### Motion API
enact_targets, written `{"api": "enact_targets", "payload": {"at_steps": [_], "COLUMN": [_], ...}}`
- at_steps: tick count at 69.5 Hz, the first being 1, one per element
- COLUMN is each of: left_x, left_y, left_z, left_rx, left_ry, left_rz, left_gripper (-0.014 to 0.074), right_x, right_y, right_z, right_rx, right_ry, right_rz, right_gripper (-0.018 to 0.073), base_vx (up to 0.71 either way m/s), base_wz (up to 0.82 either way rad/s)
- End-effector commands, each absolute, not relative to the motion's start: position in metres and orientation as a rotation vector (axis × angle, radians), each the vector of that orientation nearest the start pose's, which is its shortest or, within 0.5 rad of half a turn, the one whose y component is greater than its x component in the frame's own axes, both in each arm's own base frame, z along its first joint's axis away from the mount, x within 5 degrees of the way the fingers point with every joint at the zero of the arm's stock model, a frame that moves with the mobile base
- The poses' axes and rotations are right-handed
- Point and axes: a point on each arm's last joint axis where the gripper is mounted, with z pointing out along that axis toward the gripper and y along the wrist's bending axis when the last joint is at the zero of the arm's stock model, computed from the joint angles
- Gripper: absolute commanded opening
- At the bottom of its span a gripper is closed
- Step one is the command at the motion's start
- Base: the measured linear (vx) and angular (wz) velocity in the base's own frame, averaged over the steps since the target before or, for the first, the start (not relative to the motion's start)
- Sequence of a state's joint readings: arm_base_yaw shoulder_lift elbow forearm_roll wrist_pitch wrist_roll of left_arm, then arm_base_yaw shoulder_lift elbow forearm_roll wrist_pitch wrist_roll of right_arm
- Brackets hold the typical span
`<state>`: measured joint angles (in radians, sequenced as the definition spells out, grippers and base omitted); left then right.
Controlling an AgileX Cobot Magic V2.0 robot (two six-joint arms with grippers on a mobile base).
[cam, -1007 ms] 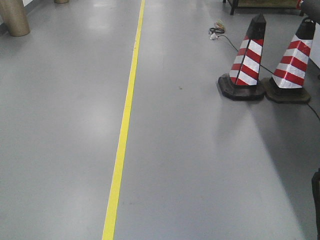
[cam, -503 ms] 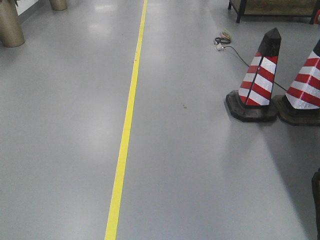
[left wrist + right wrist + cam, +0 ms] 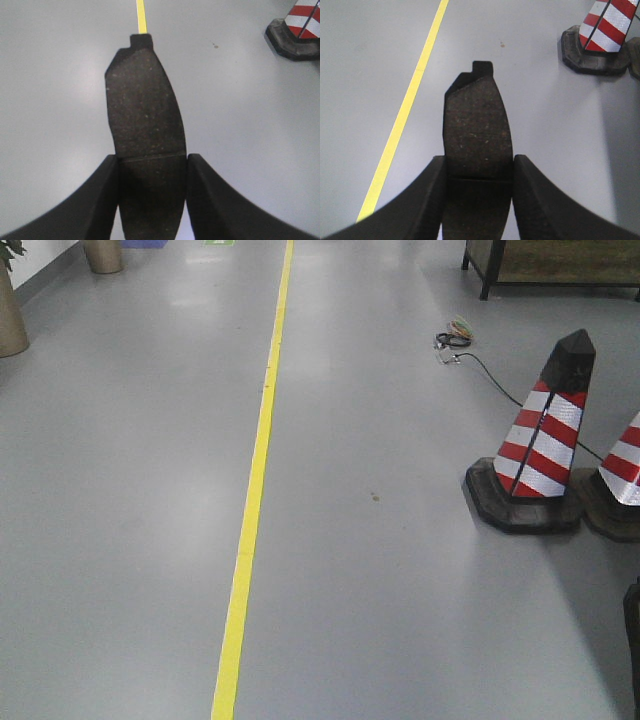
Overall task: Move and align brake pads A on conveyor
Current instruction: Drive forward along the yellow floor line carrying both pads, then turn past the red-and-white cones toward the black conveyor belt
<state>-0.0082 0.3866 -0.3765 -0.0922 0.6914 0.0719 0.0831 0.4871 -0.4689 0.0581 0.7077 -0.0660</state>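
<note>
Exterior front-facing footage is filled by a grey floor [image 3: 400, 620] on which a yellow line [image 3: 250, 500] is painted; a red-and-white striped cone [image 3: 545, 450] is stood at the right and a coiled cable [image 3: 455, 340] is laid beyond it. By the left gripper [image 3: 151, 165] a brake pad [image 3: 145, 100] is clamped between closed jaws by its long edges, projecting ahead of them above the floor, with the cone's base seen ahead and right of the jaws. By the right gripper [image 3: 479, 165] a second brake pad [image 3: 477, 115] is gripped alike, the line lying left of the jaws. Each pad is dark, speckled, slightly curved, tabbed at its far end, and crossed by a thin groove near the jaw tips.
</note>
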Motion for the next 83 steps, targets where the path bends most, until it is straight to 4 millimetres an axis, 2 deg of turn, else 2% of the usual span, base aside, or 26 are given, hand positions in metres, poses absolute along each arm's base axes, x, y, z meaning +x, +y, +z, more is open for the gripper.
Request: {"api": "enact_targets", "payload": {"at_steps": [1, 83], "left_x": [0.0807, 0.0807], "left_y": [-0.0066, -0.0066], "left_z": [0.2695, 0.2695], "left_rx": [0.029, 0.029], "left_ry": [2.077, 2.077], "left_rz": [-0.084, -0.084], "left_gripper": [0.0174, 0.0174], "right_x": [0.0942, 0.0942], "right_y": [0.0105, 0.0105], "right_z": [0.2904, 0.2904], "right_rx": [-0.132, -0.132], "right_ry": [2.092, 2.092], "right_rz": [0.065, 0.065], "right_gripper": [0.0188, 0.0188], "base_vx": [0.52, 0.49], "base_wz": [-0.01, -0.01]}}
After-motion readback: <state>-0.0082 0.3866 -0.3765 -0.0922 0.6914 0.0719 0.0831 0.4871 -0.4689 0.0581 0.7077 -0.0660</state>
